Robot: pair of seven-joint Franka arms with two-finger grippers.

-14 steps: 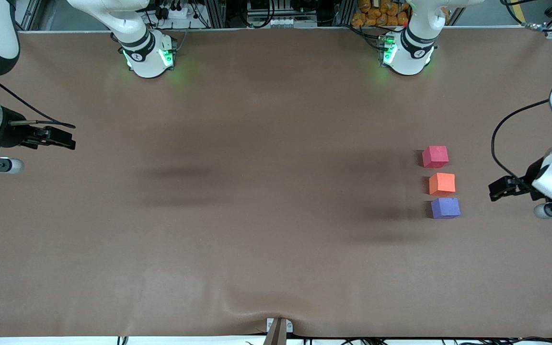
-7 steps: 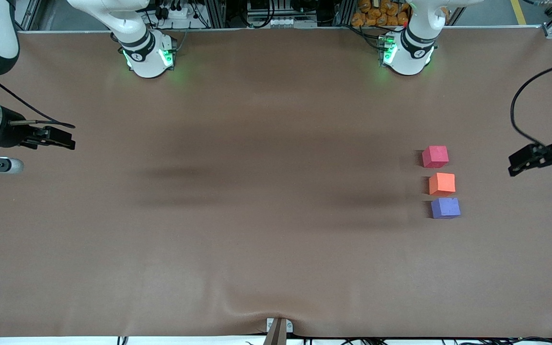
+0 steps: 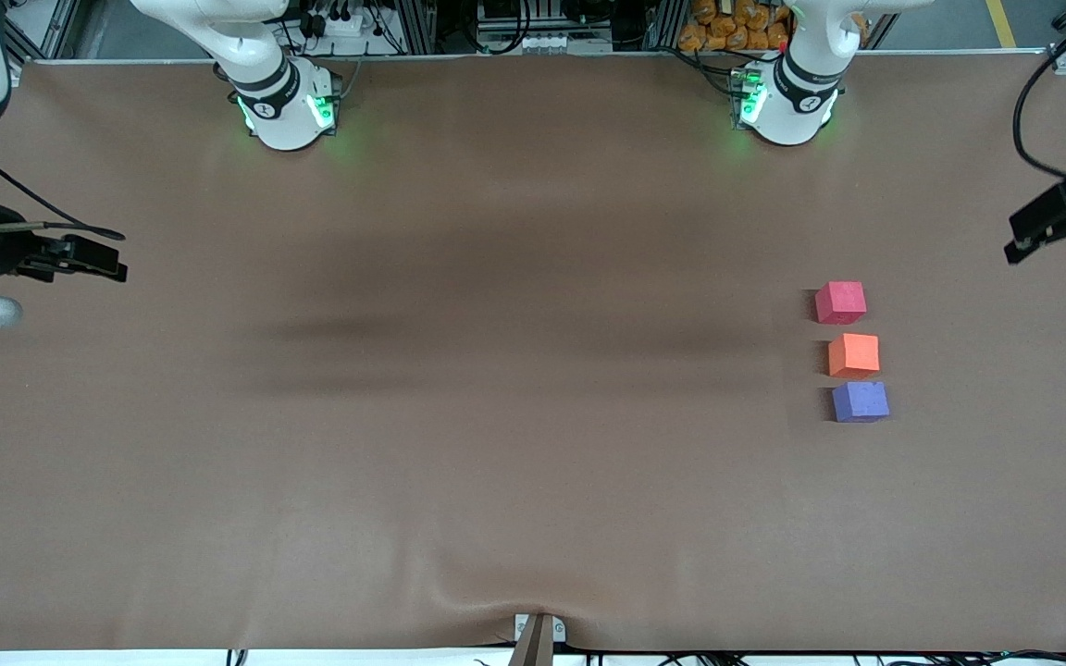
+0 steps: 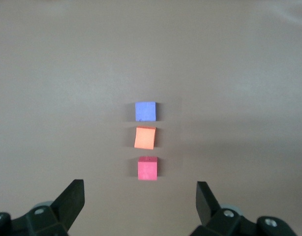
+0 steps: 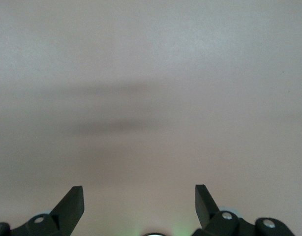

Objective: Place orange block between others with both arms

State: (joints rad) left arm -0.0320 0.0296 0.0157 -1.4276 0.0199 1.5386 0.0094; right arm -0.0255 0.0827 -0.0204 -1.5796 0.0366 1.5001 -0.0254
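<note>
Three small cubes stand in a short row on the brown table toward the left arm's end. The orange block [image 3: 853, 355] [image 4: 145, 137] sits between the pinkish-red cube [image 3: 840, 302] [image 4: 147, 168] and the purple-blue cube [image 3: 860, 401] [image 4: 145, 111], which is nearest the front camera. My left gripper [image 3: 1022, 235] [image 4: 139, 196] hangs open and empty in the air at the left arm's end of the table, apart from the cubes. At the right arm's end, the right gripper [image 3: 112, 264] [image 5: 139, 196] is open and empty over bare table.
The brown table cover [image 3: 496, 444] has a wrinkle at its front edge by a small bracket [image 3: 538, 634]. Both arm bases [image 3: 288, 106] [image 3: 783, 102] glow green at the back edge. Cables and racks lie past that edge.
The left gripper has drawn away from the cubes, toward the table's end and its back edge. The right gripper has pulled back slightly toward its end. The cubes have not moved.
</note>
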